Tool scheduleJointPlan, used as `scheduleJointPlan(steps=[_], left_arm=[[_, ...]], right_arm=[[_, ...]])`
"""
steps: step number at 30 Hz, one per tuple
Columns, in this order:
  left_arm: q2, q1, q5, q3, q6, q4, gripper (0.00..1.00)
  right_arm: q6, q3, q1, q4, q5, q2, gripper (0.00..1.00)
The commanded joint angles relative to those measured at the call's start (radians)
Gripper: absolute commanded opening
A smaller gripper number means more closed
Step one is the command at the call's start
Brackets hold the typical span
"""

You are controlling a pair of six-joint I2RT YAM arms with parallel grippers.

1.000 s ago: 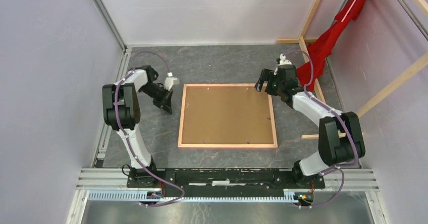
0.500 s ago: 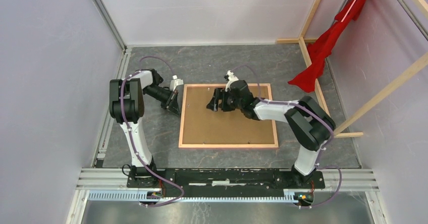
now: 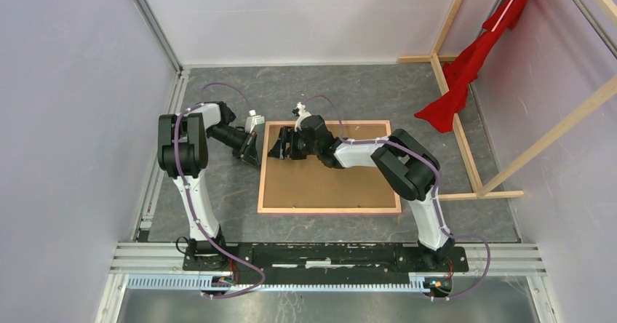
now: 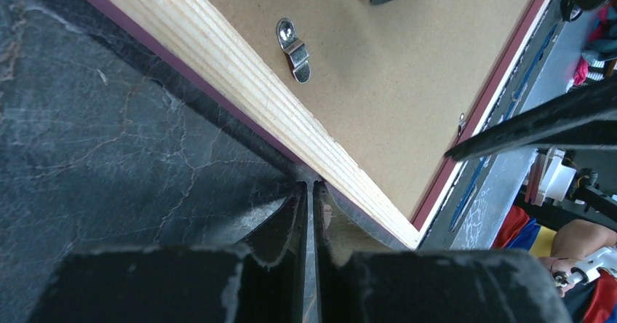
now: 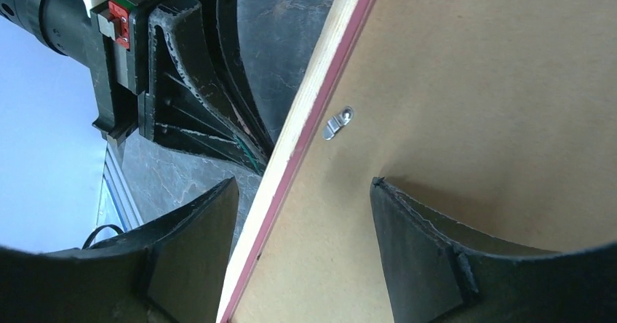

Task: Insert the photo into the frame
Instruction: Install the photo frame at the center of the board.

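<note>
Frame [image 3: 327, 209] face-down, R hand [image 5: 304, 182] straddling edge, L hand [image 4: 309, 192] closed

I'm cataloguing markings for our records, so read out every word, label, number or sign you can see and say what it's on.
No readable text anywhere in these views.
The photo's hardboard back: bare, no print.
The frame: plain wood rim, no label.
The metal turn clip: no stamp visible.
The red and green part on the left tool: no legible marking.
</note>
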Motion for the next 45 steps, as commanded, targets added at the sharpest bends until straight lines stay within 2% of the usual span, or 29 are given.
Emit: scheduleJointPlan(steps=[1, 12, 45], left_arm=[[-0.02, -0.009, 0.033, -0.013, -0.043, 0.027, 0.13], [-0.014, -0.009, 0.036, -0.015, -0.046, 0.034, 0.11], [-0.015, -0.018, 0.021, 0.001, -0.05, 0.034, 0.09]], right_arm=[[0.021, 0.072, 0.019, 0.015, -0.011, 0.038, 0.73], [0.011, 0.151, 0.03, -0.029, -0.002, 0.11, 0.73], [0.025, 0.23, 0.029, -0.034, -0.033, 0.201, 0.68]])
